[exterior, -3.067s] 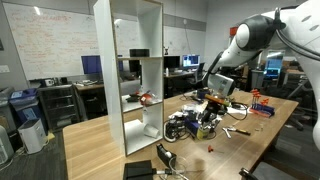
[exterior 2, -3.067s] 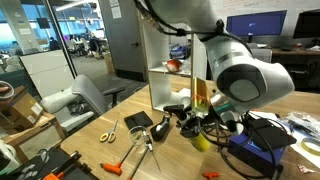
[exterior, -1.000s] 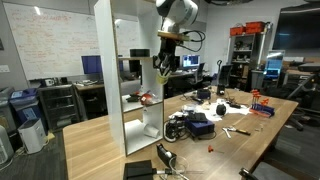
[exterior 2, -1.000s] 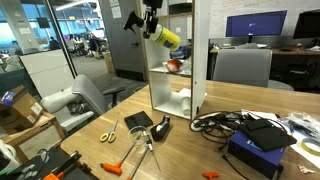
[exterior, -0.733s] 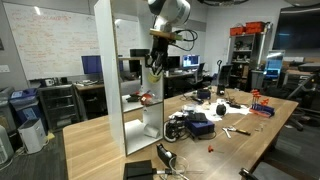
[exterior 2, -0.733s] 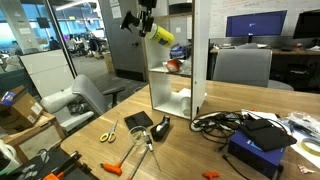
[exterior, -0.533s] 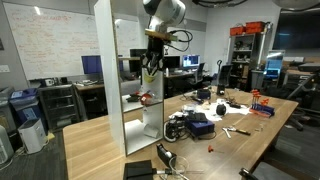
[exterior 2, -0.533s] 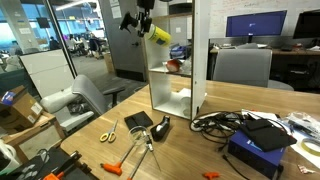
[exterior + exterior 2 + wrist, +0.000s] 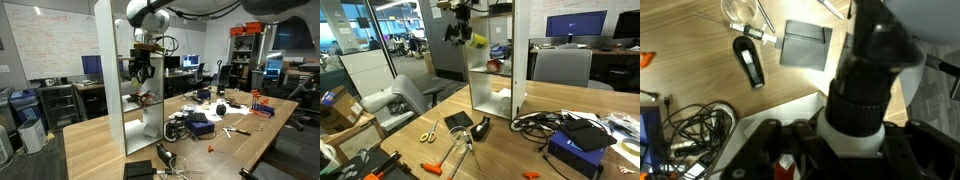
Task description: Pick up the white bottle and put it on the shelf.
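Observation:
The shelf (image 9: 105,80) is a tall white open unit standing on the wooden table; it also shows in the other exterior view (image 9: 521,60). My gripper (image 9: 461,31) is shut on the white bottle (image 9: 477,40), whose yellow-green body sticks out tilted at the open front of an upper compartment. In an exterior view the gripper (image 9: 140,68) is inside the shelf opening and covers most of the bottle. In the wrist view the bottle (image 9: 856,135) fills the middle as a shadowed cylinder with a white band, between the dark jaws (image 9: 845,150).
A red-orange object (image 9: 147,97) lies on the middle shelf board (image 9: 495,64). On the table are a blue-black box with tangled cables (image 9: 575,135), a black handle tool (image 9: 748,62), a black pad (image 9: 805,45) and orange tools (image 9: 427,136).
The arm has carried the bottle up from the table and sideways to the shelf; over the last second it has moved further into the upper compartment's opening.

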Controlling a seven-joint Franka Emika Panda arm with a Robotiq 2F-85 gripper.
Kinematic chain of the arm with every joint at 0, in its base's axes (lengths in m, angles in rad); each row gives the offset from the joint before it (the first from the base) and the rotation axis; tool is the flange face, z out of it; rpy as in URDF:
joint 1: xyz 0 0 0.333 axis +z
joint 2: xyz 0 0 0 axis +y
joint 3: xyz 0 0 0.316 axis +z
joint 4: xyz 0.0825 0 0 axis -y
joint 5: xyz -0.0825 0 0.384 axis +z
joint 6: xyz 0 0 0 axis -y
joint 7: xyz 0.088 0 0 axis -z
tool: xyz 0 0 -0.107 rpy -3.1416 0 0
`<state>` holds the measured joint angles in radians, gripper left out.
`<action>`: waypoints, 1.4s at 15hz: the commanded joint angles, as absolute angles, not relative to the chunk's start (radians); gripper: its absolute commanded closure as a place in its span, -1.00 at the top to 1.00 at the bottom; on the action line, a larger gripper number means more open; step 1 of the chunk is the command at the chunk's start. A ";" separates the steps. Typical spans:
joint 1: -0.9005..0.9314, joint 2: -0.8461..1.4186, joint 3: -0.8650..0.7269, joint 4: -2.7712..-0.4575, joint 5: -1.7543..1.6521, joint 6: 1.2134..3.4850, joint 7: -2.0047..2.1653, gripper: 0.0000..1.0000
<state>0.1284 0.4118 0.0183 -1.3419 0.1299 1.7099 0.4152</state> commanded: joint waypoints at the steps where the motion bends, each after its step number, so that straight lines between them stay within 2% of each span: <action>1: 0.158 0.485 0.021 -1.275 0.048 1.812 0.377 -0.94; 11: 0.185 0.626 -0.023 -1.279 -0.044 2.097 0.467 -0.95; 17: 0.240 0.688 -0.144 -1.296 -0.186 2.327 0.648 -0.95; 21: 0.280 0.712 -0.217 -1.283 -0.282 2.370 0.780 -0.94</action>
